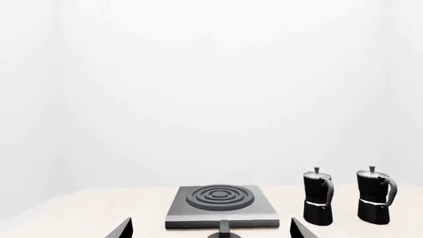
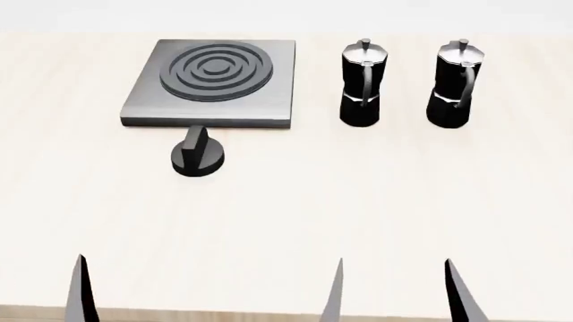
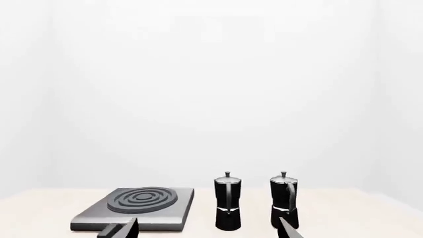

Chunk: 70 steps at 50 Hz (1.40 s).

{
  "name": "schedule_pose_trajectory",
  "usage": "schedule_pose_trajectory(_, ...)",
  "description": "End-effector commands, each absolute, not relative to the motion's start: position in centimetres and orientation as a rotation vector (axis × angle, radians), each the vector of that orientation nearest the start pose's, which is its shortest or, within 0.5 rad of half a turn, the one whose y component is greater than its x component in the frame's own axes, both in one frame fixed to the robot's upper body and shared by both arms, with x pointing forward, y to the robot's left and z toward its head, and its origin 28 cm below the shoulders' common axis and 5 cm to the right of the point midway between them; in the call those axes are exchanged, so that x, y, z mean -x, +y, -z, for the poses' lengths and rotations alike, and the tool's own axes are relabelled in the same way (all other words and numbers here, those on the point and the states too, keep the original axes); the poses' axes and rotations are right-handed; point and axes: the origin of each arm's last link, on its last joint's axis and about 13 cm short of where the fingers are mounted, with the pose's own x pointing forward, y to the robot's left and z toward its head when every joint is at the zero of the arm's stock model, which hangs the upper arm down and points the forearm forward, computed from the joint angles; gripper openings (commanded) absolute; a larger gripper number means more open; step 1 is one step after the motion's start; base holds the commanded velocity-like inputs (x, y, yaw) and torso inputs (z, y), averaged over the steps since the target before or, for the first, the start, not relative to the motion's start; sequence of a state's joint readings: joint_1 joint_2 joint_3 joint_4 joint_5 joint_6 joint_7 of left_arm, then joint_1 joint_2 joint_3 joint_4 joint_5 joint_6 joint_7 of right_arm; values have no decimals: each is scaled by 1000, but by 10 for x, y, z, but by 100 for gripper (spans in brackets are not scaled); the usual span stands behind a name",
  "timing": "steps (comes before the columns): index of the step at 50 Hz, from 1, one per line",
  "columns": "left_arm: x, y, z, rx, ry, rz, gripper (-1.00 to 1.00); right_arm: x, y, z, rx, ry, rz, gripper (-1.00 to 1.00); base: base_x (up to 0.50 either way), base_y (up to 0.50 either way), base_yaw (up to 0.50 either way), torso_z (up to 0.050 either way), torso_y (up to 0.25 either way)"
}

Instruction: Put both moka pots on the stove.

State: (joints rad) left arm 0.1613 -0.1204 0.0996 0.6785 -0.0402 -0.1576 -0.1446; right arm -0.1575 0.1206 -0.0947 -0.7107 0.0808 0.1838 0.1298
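Upright along the far edge of the desk (image 2: 376, 215), both moka pots stand with their long axes vertical, silver lids and knobs on top. The nearer-to-stove pot (image 2: 363, 84) sits just beside the stove's right side, not touching it; the second pot (image 2: 457, 84) stands further toward the far right corner, apart from the first. In the head view each curved handle faces the near edge of the desk.

Left of them the stove (image 2: 268, 100) lies flat near the far edge, its raised concentric rings facing up and bare. A round black knob (image 2: 197, 155) with an upright ridge sits just in front of the stove's near edge.

Low at the near edge, only fingertips show. The left gripper (image 1: 211, 232) has its tips spread wide with nothing between them, and the right gripper (image 3: 208, 230) is likewise spread wide and holds nothing. Both are well apart from the pots.
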Motion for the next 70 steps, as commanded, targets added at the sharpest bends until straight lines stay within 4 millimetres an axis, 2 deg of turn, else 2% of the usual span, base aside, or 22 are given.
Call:
schedule_pose_trajectory(1,-157,200,-122,-22,-389,8,100,-158,-91,-124,-19,-371,-37,100,254,0,0,0,0)
schedule_pose_trajectory(70,-158,197,-120,-22,-379,36,100,-159,-90,-120,-16,-358,-42,100,254,0,0,0,0)
